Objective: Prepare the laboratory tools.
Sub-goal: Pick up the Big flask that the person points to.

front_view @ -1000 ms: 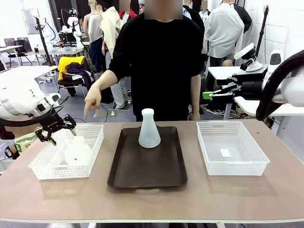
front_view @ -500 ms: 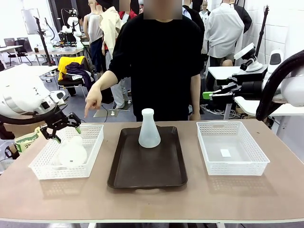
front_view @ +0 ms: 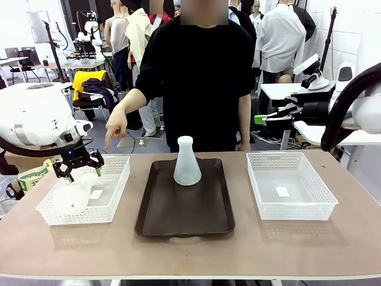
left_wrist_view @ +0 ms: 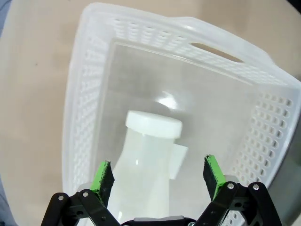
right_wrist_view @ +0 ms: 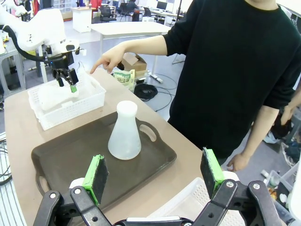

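Flasks sit in two places on the wooden counter (front_view: 190,253). One translucent, frosted-white conical flask, the basket flask (left_wrist_view: 149,155), is inside the white mesh plastic left basket (front_view: 83,215), directly under the left tool (front_view: 76,163). That tool hangs with its green pads spread wide. In the left wrist view the pads stand at 9 and 3 o'clock of the flask's shoulder, apart from it, with its round mouth toward 12 o'clock. The flask lies flat on its side.

The second frosted conical flask, the tray flask (front_view: 187,162), stands upright at the 12 o'clock end of the dark brown rectangular tray (front_view: 184,221), which lies at 3 o'clock of the left basket. A matching white mesh right basket (front_view: 292,211) sits at 3 o'clock of the tray.

A person in black stands at 12 o'clock, and the person's hand (front_view: 115,128) points a finger down above the left basket's far rim, near the left tool.

From the right wrist, the right tool (right_wrist_view: 155,176) is spread wide with nothing between its pads, well apart from the tray flask.
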{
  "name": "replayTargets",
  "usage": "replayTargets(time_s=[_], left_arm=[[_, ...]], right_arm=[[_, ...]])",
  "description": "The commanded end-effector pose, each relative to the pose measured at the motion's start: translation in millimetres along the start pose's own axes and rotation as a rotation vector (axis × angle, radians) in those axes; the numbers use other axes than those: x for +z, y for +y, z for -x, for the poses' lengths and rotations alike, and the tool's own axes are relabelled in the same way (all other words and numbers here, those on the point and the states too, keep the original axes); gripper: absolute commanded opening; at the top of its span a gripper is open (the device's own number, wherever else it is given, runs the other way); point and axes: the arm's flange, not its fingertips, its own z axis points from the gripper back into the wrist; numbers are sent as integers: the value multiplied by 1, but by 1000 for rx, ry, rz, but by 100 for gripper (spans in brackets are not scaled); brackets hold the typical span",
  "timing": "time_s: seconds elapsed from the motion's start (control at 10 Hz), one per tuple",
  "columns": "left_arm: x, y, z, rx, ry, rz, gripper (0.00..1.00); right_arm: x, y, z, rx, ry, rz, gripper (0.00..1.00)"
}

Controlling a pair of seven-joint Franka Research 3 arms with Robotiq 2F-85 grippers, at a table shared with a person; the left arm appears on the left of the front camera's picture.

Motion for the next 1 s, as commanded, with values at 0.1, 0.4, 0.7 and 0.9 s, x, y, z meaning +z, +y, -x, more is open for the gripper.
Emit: replayTargets(time_s=[0.1, 0.4, 0.7, 0.9], left_arm=[[6, -10, -7, -12, -17, -51, 100], [2, -13, -11, -72, 28, -67, 100], [-6, -16, -16, -153, 73, -71, 100], [-13, -18, -20, -230, 104, -99, 100]], right_arm=[[0, 1, 2, -14, -6, -7, 100], [0, 1, 2, -14, -6, -7, 100], [0, 1, 2, -14, -6, -7, 100], [0, 1, 2, -14, -6, -7, 100]])
